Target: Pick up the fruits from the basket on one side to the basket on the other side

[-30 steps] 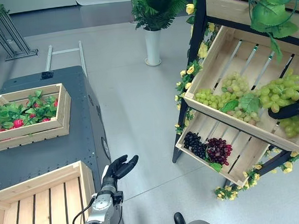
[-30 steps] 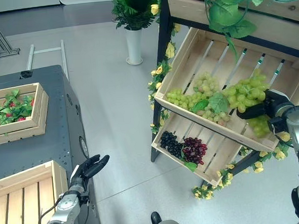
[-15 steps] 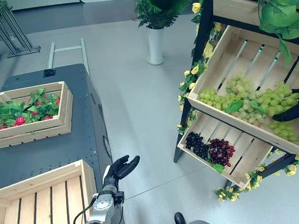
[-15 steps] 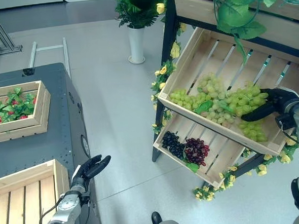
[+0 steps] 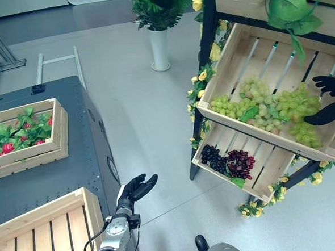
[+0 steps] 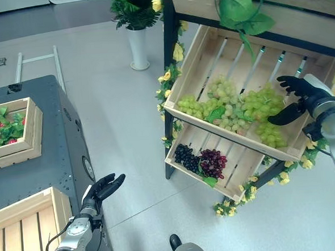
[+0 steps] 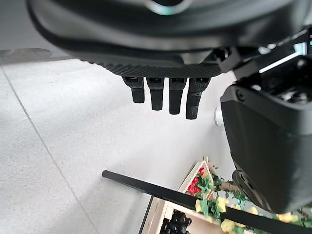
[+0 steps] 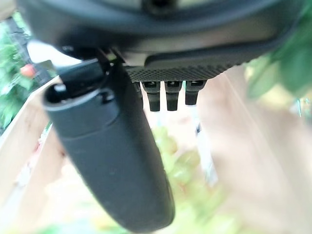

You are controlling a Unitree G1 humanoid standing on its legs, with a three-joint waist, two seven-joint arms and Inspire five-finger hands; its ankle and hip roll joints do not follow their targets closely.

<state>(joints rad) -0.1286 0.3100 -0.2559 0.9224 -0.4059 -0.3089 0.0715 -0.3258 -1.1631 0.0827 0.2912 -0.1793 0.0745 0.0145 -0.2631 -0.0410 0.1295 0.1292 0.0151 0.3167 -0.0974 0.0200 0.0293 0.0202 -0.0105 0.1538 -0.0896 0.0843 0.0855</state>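
Both eye views look down from the robot's head, sharing the upper crate of green grapes [image 5: 268, 105] on the shelf and the grey bench [image 5: 40, 179]. The left wrist view looks along its hand [image 7: 165, 95] at the floor; the right wrist view sits close above the grapes.

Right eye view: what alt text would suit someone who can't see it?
The robot's open right hand hovers beside green grape bunches in a tilted wooden shelf crate. Dark grapes lie in the crate below.

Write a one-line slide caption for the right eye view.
Open right hand poised above green grapes in the upper crate; left hand idle.
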